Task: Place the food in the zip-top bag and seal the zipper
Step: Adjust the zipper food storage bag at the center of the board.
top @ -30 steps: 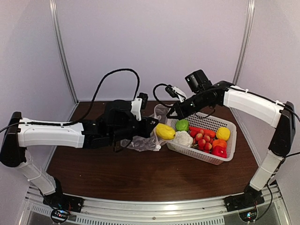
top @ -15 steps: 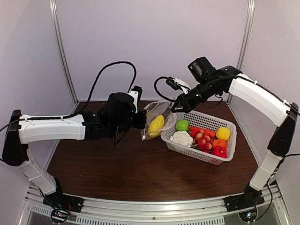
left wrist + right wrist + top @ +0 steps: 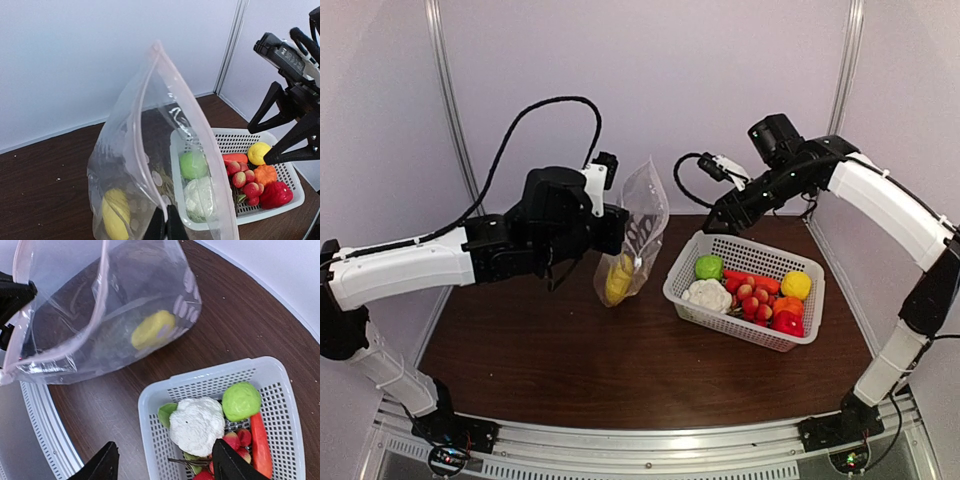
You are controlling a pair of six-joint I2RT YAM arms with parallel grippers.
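Zip-top bag (image 3: 645, 215) w/ yellow piece (image 3: 618, 278) inside; basket (image 3: 730, 322): lime (image 3: 709, 267), cauliflower (image 3: 708, 295), strawberries (image 3: 752, 298).

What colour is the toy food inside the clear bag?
Yellow: the toy piece shows clearest through the zip-top bag in the right wrist view.

Pale walls (image 3: 650, 90), dark wooden table (image 3: 620, 370)

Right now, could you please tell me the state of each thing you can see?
zip-top bag: held up, hanging.
zipper: unsealed, mouth open.
yellow piece: inside the bag.
left gripper: shut on the bag's edge.
right gripper: open, empty.
basket: upright, holding the other food.
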